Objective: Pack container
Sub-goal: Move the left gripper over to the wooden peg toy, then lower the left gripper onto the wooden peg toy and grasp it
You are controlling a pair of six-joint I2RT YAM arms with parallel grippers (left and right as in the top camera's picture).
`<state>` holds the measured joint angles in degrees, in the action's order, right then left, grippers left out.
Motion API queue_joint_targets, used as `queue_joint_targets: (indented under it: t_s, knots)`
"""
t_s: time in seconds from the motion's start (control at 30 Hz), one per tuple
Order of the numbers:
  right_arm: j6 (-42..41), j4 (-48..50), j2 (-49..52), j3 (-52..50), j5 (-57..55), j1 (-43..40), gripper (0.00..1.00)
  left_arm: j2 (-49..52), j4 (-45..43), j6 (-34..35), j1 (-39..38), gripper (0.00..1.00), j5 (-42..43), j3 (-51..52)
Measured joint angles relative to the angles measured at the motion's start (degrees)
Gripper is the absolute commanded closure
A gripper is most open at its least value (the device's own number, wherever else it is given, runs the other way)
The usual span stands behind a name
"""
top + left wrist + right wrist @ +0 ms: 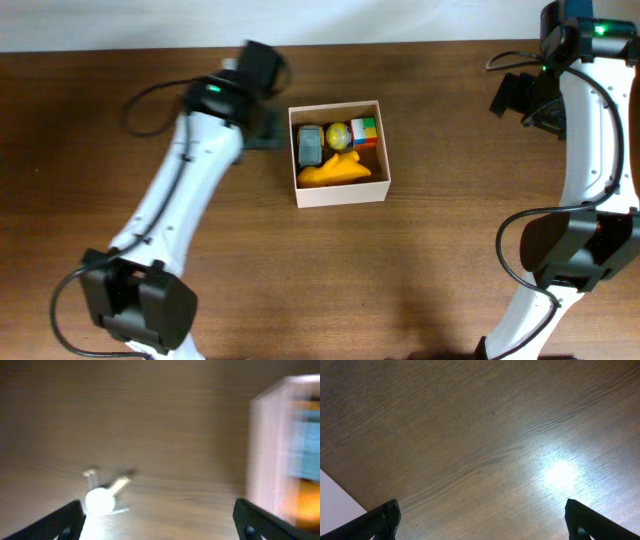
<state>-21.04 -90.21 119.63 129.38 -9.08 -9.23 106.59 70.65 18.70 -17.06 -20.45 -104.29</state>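
The container (341,193) is a square white-walled box at the table's middle. It holds a grey-blue toy (310,146), a yellow-green ball (338,135), a multicoloured cube (364,131) and a yellow toy (340,172). My left gripper (270,133) sits just left of the box over the wood. The blurred left wrist view shows the left gripper (160,527) open with nothing between its fingers (67,520), and the container wall (265,450) to its right. My right gripper (515,97) hangs at the far right, away from the box, and the right wrist view shows the right gripper (481,525) open and empty.
Brown wooden table (430,270) all around the box. Lamp glare (100,500) falls on the wood under the right wrist. A white patch (335,507) shows at the lower left of the right wrist view. The arm bases stand at the near left and near right.
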Motion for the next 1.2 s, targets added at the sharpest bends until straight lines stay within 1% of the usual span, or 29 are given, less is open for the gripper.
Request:
queue_joint_targets:
  t_s: [0.1, 0.23, 0.37, 0.53, 0.67, 0.83, 0.87, 1.07, 1.2]
  knots:
    - [0.00, 0.00, 0.00, 0.00, 0.00, 0.00, 0.01, 0.00, 1.38, 0.04, 4.61, 0.01, -1.66, 1.36]
    - [0.00, -0.02, 0.00, 0.00, 0.00, 0.00, 0.01, -0.20, -0.33, 0.00, 9.60, 0.01, -1.99, 6.67]
    - [-0.02, 0.00, 0.00, 0.00, 0.00, 0.00, 0.01, -0.20, -3.93, 1.60, 14.08, 0.05, 1.53, 13.97]
    - [0.00, 0.00, 0.00, 0.00, 0.00, 0.00, 0.01, -0.20, -8.37, 6.34, 19.26, 0.06, 5.03, 23.80]
    - [-0.02, 0.00, 0.00, 0.00, 0.00, 0.00, 0.01, -0.20, -13.16, 9.64, 21.40, 0.06, 7.34, 30.64]
    - [0.02, 0.00, 0.00, 0.00, 0.00, 0.00, 0.01, -0.20, -20.46, 10.91, 21.27, 0.04, 10.01, 34.99]
    - [0.00, 0.00, 0.00, 0.00, 0.00, 0.00, 0.01, -0.20, -21.57, 10.86, 21.27, 0.01, 10.32, 35.32]
    - [0.00, 0.00, 0.00, 0.00, 0.00, 0.00, 0.01, -0.20, -28.57, 4.24, 21.27, 0.01, 11.10, 35.54]
    - [0.02, 0.00, 0.00, 0.00, 0.00, 0.00, 0.01, -0.22, -31.91, -2.71, 21.27, 0.01, 11.30, 35.56]
